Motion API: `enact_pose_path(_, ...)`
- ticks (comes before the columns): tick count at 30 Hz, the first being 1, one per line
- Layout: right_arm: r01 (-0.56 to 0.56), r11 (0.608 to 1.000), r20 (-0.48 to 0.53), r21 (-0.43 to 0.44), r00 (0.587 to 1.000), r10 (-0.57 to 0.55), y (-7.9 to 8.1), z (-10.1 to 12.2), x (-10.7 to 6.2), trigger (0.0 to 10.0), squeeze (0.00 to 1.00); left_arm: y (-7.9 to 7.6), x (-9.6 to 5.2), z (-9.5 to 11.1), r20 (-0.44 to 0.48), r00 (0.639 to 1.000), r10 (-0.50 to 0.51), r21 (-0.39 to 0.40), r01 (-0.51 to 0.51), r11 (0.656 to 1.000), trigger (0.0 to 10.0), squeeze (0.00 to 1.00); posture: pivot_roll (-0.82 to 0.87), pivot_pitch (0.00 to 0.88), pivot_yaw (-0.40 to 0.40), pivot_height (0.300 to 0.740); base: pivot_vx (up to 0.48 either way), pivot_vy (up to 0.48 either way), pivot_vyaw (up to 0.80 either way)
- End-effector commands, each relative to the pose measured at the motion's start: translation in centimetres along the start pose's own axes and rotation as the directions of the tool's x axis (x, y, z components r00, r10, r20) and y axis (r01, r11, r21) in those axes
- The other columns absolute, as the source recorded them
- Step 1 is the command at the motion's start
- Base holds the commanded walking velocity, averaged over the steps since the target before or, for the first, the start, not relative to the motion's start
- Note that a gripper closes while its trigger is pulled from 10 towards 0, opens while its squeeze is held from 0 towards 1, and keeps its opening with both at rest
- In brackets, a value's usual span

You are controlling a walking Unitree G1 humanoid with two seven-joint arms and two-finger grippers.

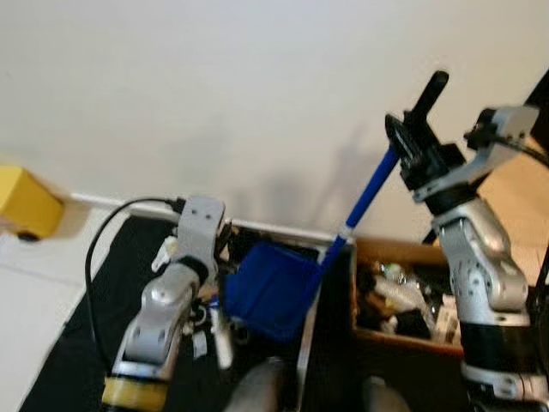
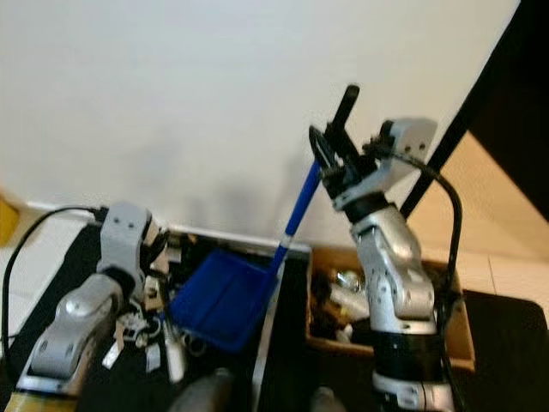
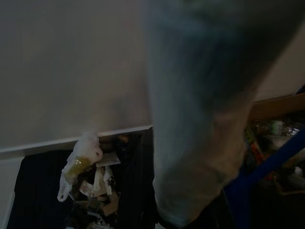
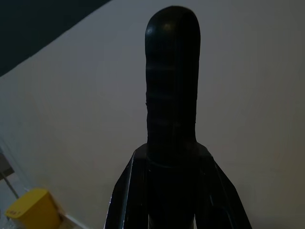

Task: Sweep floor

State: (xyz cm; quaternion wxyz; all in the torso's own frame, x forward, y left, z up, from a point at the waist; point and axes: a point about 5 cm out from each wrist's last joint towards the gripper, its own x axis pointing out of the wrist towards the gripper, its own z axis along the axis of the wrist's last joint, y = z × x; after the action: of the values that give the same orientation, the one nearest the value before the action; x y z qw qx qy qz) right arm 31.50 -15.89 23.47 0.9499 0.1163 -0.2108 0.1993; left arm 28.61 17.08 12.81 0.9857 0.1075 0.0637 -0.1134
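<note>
Right pincer (image 1: 410,142) clamps my blue plastic long-handled dustpan (image 1: 273,287) by its black top grip: light, stiff, slightly top-swinging.

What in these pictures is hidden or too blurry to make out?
- Left gripper: its fingertips sit mostly behind its own grey bracket in the eye views; a pale blur covers them in the left wrist view.
- Litter on the black mat: too dark and blurred to name.
- Cardboard box contents: small, blurred, partly behind the right arm.
- Yellow object: cut by the left edge.
</note>
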Motion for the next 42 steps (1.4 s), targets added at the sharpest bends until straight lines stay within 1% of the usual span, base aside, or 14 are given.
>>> enact_pose_path(1,-0.013,1.0,0.016,0.012,1.0,0.013,0.38,0.08,-0.01,10.0,0.0,0.35,-0.32,-0.29,-0.008,1.0,0.016,0.007,-0.016,1.0,10.0,0.0,0.13,0.155,0.069,0.74,0.0,0.315,0.0)
enact_pose_path(24,-0.017,1.0,0.016,0.015,1.0,0.017,0.42,0.09,-0.06,10.0,0.0,0.26,-0.27,-0.36,-0.012,1.0,0.014,0.005,-0.014,1.0,10.0,0.0,0.13,0.158,0.071,0.74,0.0,0.302,0.0)
enact_pose_path(30,-0.017,1.0,0.016,0.016,1.0,0.017,0.42,0.08,-0.06,10.0,0.0,0.27,-0.24,-0.2,0.002,1.0,0.01,0.018,-0.01,1.0,10.0,0.0,0.13,0.158,0.071,0.74,0.0,0.0,0.0)
enact_pose_path(31,-0.017,1.0,0.016,0.016,1.0,0.017,0.43,0.07,-0.06,10.0,0.0,0.25,-0.22,-0.04,0.016,1.0,0.005,0.028,-0.005,1.0,10.0,0.0,0.13,0.158,0.071,0.74,0.27,-0.296,0.0)
enact_pose_path(36,-0.018,1.0,0.016,0.017,1.0,0.018,0.44,0.05,-0.06,10.0,0.0,0.22,-0.21,0.0,0.018,1.0,0.002,0.036,-0.003,0.999,10.0,0.0,0.13,0.157,0.072,0.74,0.264,-0.358,0.0)
enact_pose_path(42,-0.02,1.0,0.016,0.017,1.0,0.019,0.46,0.05,-0.05,10.0,0.0,0.18,-0.21,-0.02,0.014,1.0,0.0,0.039,-0.001,0.999,10.0,0.0,0.13,0.157,0.071,0.74,0.0,-0.417,0.0)
